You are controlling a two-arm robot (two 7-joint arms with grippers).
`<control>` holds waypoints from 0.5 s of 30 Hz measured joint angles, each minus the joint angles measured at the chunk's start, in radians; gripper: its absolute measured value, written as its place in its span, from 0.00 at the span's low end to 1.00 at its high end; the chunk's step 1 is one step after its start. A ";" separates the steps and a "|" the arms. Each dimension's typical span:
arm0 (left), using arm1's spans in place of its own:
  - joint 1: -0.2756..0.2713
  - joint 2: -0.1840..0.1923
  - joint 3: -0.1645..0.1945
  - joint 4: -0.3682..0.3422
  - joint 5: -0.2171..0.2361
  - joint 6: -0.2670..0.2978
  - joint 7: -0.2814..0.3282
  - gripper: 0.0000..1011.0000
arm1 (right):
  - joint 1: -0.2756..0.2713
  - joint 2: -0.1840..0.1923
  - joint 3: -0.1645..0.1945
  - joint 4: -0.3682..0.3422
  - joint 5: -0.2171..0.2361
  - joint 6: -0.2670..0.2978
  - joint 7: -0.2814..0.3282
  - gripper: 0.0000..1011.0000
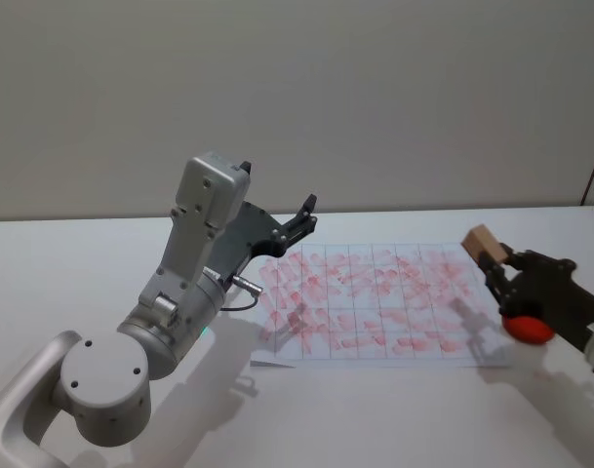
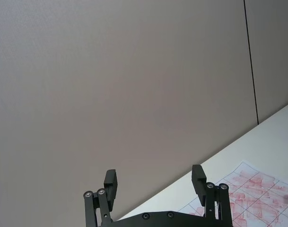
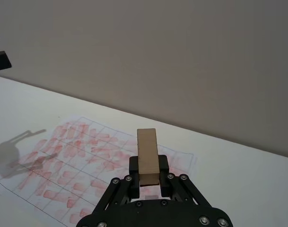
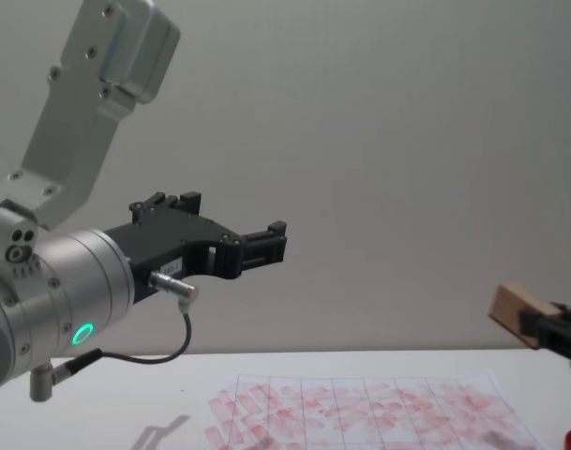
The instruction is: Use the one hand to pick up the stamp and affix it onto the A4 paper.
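Above the sheet's right edge: right claw (image 1: 499, 270) gripping the stamp (image 1: 481, 243).
The A4 paper (image 1: 365, 302) lies below and leftward of the tilted block; left claw (image 1: 298, 222) hangs open over the far-left corner, farther away.

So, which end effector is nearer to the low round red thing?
The right. The right end effector, shut on the stamp, hangs just above the red thing by the A4 paper's right edge. The left end effector is raised, open, over the paper's far-left corner.

Red round pad (image 1: 527, 328) on white table (image 1: 101, 263)
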 joint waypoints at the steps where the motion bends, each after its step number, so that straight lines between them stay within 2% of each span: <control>1: 0.000 0.000 0.000 0.000 0.000 0.000 0.000 0.99 | -0.006 0.003 0.002 -0.006 0.003 0.003 -0.008 0.21; 8: 0.000 0.000 0.000 0.000 0.000 0.000 0.000 0.99 | -0.074 0.042 0.031 -0.063 0.045 0.054 -0.107 0.21; 15: 0.000 0.000 0.000 0.000 0.000 0.000 0.000 0.99 | -0.109 0.070 0.052 -0.085 0.059 0.107 -0.167 0.21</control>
